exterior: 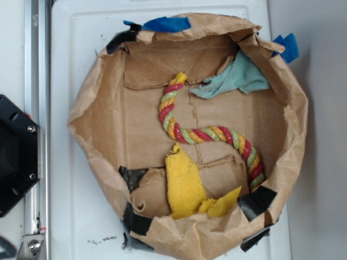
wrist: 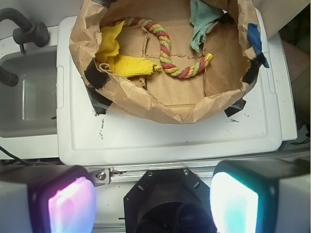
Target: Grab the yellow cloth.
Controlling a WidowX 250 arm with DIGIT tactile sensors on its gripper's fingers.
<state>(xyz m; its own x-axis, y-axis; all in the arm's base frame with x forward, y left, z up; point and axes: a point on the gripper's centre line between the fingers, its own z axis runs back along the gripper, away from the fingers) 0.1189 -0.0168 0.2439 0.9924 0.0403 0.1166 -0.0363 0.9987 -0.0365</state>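
The soft yellow terry cloth [exterior: 185, 187] lies low in the round brown paper bag [exterior: 97, 135], so the spread-open gripper [wrist: 153, 196] must reach inside.

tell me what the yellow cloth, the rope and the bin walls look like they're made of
The yellow cloth looks like terry fabric: a nubby, matte, looped pile that folds limply. The rope seems to be twisted plastic-like cord, with shiny, glittery red, yellow and green strands. The bin walls look like brown kraft paper over cardboard, creased and torn, held with black tape and blue tape.
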